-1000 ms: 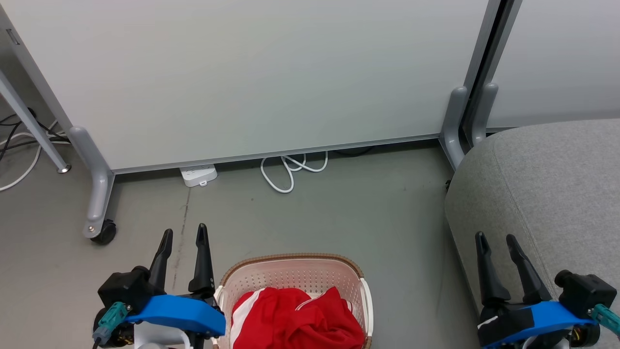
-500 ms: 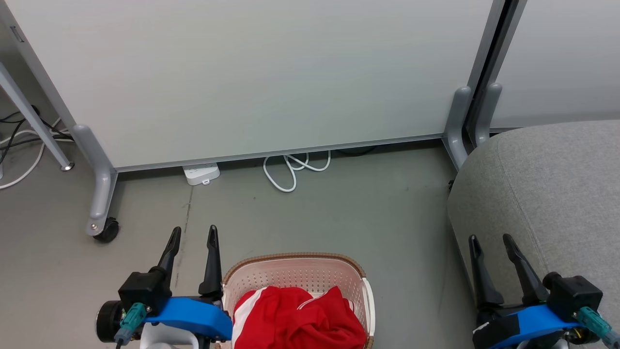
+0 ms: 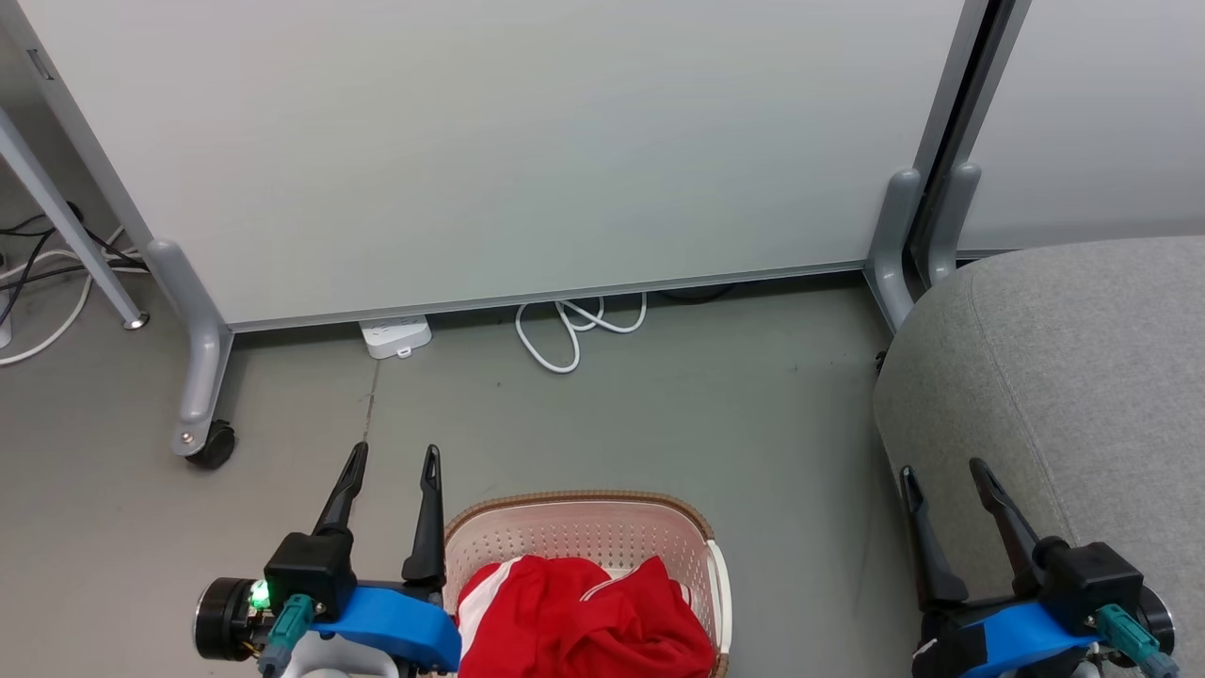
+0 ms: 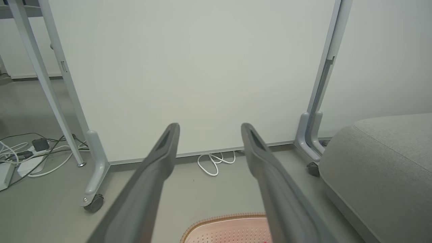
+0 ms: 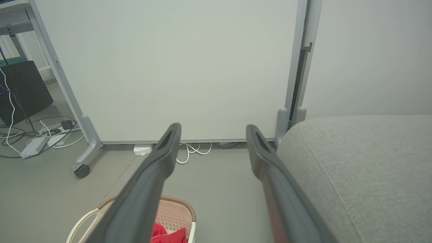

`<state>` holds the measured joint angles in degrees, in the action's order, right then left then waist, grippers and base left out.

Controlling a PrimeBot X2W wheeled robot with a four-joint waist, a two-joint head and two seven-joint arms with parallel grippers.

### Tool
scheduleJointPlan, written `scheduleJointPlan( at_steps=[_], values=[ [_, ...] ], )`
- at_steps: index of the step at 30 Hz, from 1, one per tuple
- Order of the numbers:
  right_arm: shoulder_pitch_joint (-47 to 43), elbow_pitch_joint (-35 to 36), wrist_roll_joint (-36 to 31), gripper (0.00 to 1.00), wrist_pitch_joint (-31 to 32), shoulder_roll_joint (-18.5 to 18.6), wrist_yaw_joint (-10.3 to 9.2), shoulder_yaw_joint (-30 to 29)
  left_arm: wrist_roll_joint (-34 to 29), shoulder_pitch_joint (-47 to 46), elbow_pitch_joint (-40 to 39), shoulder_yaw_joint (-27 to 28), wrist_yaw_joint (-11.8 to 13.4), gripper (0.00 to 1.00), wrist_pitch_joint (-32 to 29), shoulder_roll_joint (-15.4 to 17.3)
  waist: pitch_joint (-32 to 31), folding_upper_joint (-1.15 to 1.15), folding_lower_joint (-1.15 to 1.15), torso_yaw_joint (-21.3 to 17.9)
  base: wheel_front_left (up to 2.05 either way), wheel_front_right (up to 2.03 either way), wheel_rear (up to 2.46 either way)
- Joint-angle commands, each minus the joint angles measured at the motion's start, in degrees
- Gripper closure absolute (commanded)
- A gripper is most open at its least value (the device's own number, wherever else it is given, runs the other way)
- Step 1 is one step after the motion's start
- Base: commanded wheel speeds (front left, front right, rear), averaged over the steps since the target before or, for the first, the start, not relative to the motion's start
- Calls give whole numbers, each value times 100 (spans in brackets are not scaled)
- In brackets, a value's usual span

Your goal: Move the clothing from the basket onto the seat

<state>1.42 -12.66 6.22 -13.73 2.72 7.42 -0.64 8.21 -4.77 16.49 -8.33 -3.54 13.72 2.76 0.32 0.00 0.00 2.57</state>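
Over the last second the left gripper (image 3: 393, 451) has slid in toward the basket (image 3: 574, 497) and the right gripper (image 3: 939, 467) has dropped back and inward; the head camera has also shifted slightly.
Both grippers are empty, their fingers spread apart. The basket stands on the floor just right of the left gripper's right finger and well left of the right gripper. The clothes (image 3: 584, 621) are heaped inside it, and the seat (image 3: 1083, 377) lies just beyond and to the right of the right gripper. The frame's bottom edge cuts off the basket's near half and the clothes, and the left gripper's blue body hides the basket's near-left corner, so its long axis cannot be judged. Its far rim runs crosswise between the grippers. The clothes are a crumpled mound with no clear axis, the white stripes on the side toward the left gripper.
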Motion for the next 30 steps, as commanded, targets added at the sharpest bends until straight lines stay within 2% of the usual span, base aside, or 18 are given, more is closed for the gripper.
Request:
scheduleJointPlan(
  at_steps=[1,12,30],
  values=[
    [-57,-13,-148,0,-51,31,11,-1,-146,-71,16,-39,4,0,56,18,-1,0,0,8,0,0,0],
    [-64,-93,-620,0,-162,31,8,14,-498,-68,137,-97,20,0,161,18,1,0,0,29,0,0,0],
    [-37,-183,-565,0,-158,30,8,-1,-415,-94,267,-104,-2,0,157,17,-6,0,0,27,0,0,0]
  ],
)
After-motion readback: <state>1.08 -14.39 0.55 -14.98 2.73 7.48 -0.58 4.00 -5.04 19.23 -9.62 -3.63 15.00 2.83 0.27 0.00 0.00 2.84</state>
